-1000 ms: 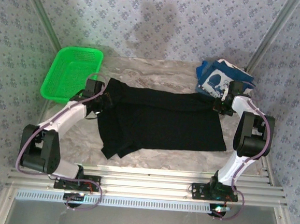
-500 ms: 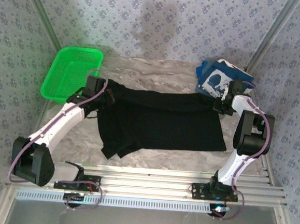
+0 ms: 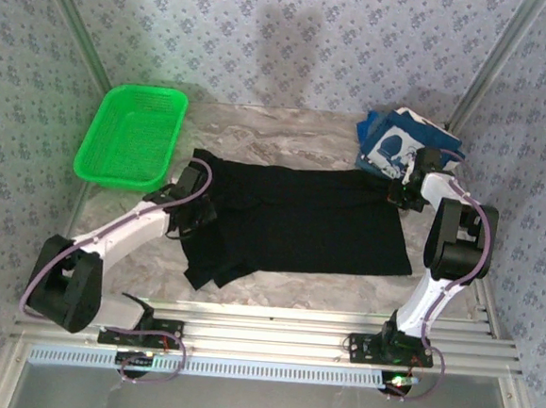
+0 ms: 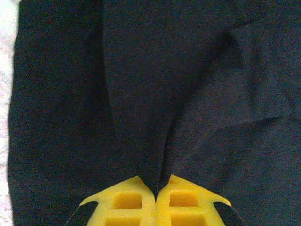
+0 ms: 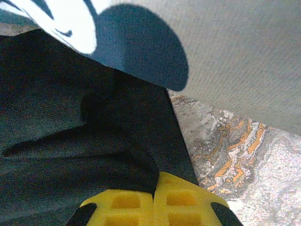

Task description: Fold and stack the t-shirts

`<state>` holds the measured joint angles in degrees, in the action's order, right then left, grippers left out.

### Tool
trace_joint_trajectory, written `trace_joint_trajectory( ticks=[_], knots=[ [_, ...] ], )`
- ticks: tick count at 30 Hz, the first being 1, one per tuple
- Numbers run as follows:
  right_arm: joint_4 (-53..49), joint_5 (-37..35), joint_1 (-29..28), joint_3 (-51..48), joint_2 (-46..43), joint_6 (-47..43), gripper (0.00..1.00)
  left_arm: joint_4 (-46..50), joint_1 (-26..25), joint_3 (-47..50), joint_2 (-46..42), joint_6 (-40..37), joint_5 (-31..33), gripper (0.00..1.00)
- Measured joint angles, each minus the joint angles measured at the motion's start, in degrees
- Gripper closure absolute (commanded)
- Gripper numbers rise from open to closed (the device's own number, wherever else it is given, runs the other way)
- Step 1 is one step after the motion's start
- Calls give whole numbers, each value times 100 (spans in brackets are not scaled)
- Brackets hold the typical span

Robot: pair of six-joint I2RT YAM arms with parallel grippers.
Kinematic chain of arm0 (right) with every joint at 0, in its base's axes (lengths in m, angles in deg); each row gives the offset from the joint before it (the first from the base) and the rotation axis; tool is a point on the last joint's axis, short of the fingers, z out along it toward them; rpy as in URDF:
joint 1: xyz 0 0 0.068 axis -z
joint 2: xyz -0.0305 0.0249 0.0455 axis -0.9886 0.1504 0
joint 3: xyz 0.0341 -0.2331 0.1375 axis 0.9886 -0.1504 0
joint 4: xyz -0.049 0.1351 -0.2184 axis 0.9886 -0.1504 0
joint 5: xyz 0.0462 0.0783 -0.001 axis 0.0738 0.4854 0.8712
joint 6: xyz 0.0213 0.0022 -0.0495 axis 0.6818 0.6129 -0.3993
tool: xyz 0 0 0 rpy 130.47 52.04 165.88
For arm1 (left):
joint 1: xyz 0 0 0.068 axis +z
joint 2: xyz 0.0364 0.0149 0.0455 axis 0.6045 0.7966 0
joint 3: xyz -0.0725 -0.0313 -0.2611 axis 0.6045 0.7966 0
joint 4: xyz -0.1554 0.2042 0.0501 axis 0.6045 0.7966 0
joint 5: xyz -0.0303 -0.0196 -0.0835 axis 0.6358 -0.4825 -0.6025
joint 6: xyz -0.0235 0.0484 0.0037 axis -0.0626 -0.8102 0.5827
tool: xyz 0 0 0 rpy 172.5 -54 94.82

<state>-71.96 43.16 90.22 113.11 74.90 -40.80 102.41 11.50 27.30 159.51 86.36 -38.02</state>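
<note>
The black t-shirt (image 3: 300, 220) is spread on the bench (image 3: 288, 134) between the two arms, its long axis running left to right. The left hand (image 3: 194, 219) is clenched on a pinched ridge of black cloth about midway along the shirt's left edge; in the left wrist view the yellow fingers (image 4: 127, 202) are pressed together with the fold drawn up between them. The right hand (image 3: 405, 191) is likewise clenched on black cloth, at the shirt's far right corner. It sits just beside the navy t-shirt (image 3: 391, 145), which is bunched in the far right corner of the bench and whose edge is seen over the black cloth in the right wrist view. Each end is thus gripped by its nearer arm, and the body of the shirt lies inward from both hands. The coming fold is judged to depend on both ends being carried evenly across that long axis. The green basket (image 3: 132, 136) is set at the far left, near the black shirt's far left corner; nothing is seen in it
</note>
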Motion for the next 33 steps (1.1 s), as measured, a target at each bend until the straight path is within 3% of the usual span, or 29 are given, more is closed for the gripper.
trace_joint_trajectory(
  ticks=[5,8,10,14,19,23,28,33],
  knots=[
    [0,-37,17,2,52,0,96,4,9,116,411,114,122,98],
    [-26,-35,31,2,76,13,81,79,20,107,540,190,232,60],
    [-61,-37,37,11,74,24,65,227,33,50,520,227,273,47],
    [-131,-31,74,39,11,59,48,645,83,-407,284,258,393,29],
    [-323,201,157,63,-595,262,33,918,391,-1467,-240,214,476,26],
    [-380,520,184,111,-1196,413,26,826,791,-1803,-109,142,341,26],
    [-389,997,122,111,-1480,485,24,474,1228,-1812,938,31,-33,27],
    [-404,1145,-63,118,-1158,487,24,173,1499,-2061,1991,-96,-295,28]
  ],
)
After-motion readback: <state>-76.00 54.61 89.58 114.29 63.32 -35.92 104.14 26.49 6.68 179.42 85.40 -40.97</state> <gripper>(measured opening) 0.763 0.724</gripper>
